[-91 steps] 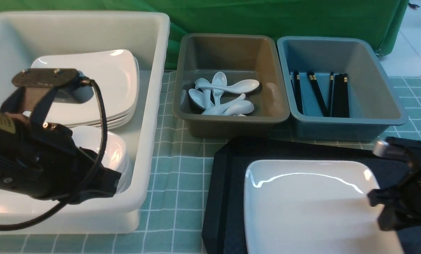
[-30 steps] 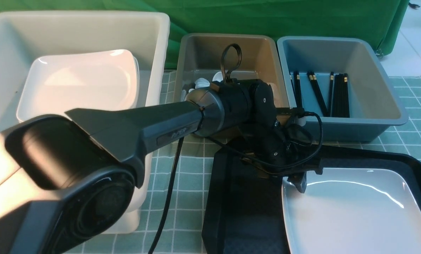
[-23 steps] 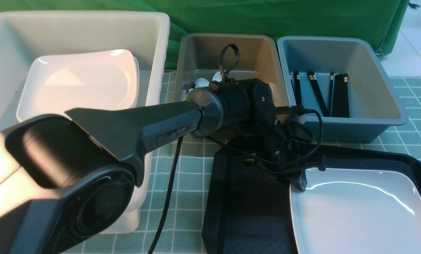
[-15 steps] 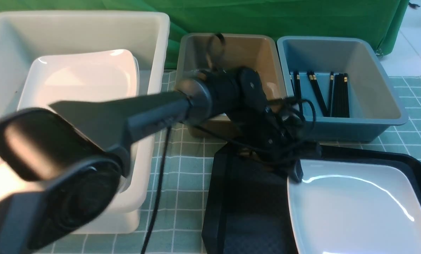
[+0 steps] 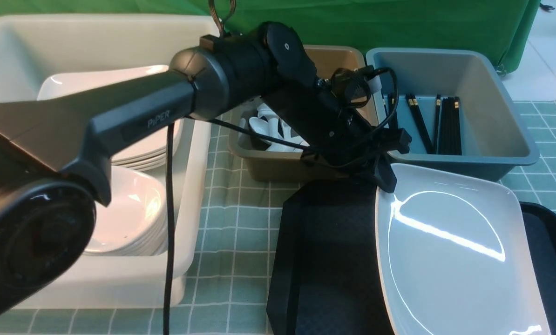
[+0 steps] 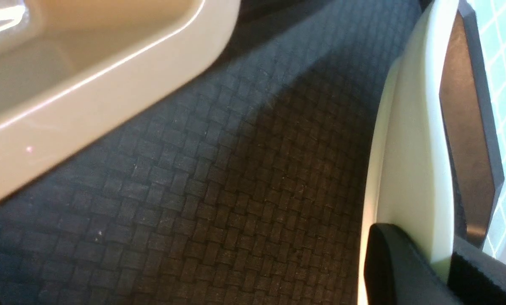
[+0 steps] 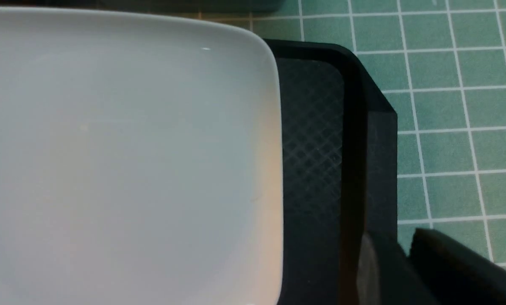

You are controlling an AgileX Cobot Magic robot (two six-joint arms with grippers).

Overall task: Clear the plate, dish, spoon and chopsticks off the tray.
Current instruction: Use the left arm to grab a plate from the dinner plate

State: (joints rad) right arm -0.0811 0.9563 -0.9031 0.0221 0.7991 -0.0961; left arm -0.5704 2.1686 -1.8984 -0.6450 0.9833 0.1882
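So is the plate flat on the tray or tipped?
Tipped: the left gripper pinches the plate by a far corner, lifting that side off the tray.

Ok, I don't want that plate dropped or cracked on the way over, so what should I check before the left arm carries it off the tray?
1. Left gripper jaws shut on the plate at its rim: ok.
2. Plate fully off the tray: cannot tell; it hangs tilted and its near edge runs out of the front view.
3. Right gripper apart from the plate: ok, it sits by the tray's corner.
4. Grey bin clear of the jaws: cannot tell; its rim looks close in the left wrist view.
5. Landing spot in the white tub: ok, a stack of plates lies there.
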